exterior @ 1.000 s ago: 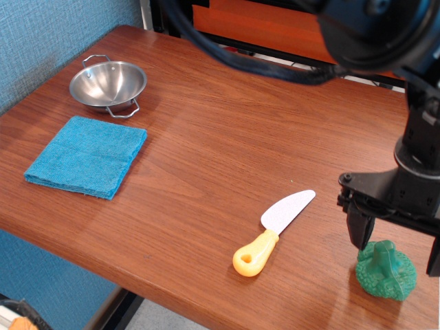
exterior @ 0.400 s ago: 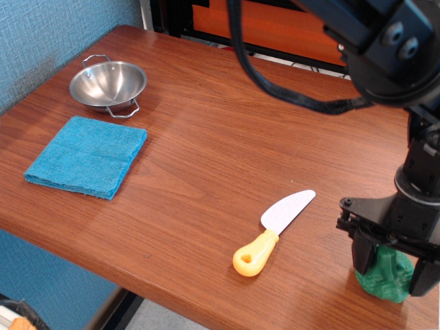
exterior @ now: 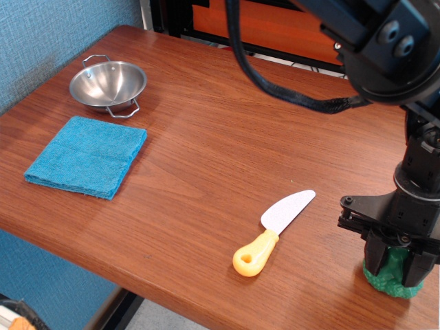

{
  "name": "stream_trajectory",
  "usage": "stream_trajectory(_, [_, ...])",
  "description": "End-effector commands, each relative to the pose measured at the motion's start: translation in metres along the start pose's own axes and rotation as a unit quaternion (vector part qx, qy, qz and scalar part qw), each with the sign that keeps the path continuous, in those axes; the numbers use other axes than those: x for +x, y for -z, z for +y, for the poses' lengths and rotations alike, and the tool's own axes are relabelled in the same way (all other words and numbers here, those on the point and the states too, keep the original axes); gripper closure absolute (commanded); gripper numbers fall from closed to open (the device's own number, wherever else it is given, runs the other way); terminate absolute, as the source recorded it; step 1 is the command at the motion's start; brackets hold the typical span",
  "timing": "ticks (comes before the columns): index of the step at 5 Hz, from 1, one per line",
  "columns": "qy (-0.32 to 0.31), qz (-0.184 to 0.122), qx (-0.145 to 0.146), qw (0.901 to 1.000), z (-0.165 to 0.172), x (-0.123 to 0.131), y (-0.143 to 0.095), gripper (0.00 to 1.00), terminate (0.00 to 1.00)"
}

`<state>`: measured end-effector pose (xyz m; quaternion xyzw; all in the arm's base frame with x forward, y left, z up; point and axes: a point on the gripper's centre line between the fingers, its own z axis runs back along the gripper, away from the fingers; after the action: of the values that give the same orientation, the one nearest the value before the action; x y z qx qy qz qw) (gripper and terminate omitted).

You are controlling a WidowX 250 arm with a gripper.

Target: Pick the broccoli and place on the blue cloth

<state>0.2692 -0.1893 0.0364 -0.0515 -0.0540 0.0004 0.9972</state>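
Note:
The dark-green broccoli (exterior: 392, 284) sits on the wooden table at the front right corner, mostly covered by my gripper. My gripper (exterior: 395, 269) points straight down over it, with its two black fingers closed against the broccoli's sides. The broccoli's base still looks to be resting on the table. The teal-blue folded cloth (exterior: 87, 155) lies flat at the far left of the table, a long way from the gripper.
A steel bowl (exterior: 108, 84) with wire handles stands behind the cloth at the back left. A toy knife (exterior: 273, 233) with a yellow handle lies left of the broccoli. The table's front edge (exterior: 206, 302) runs close to the broccoli. A black cable hangs above.
My gripper came down over the broccoli and its fingers closed in on it. The broccoli, cloth, bowl and knife have stayed in place.

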Motion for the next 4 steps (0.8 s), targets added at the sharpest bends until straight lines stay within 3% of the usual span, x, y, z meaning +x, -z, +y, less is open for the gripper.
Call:
stream_trajectory(1, [-0.039, -0.050, 0.013, 0.9979, 0.021, 0.012, -0.062, 1.00, 0.00])
stream_trajectory(2, [-0.091, -0.055, 0.036, 0.9937, 0.052, 0.017, -0.089, 1.00, 0.00])
stream_trajectory(3, [-0.177, -0.044, 0.085, 0.9795, 0.098, 0.014, -0.109, 1.00, 0.00])
stream_trajectory(4, [-0.263, -0.014, 0.105, 0.9589, 0.146, 0.001, -0.112, 1.00, 0.00])
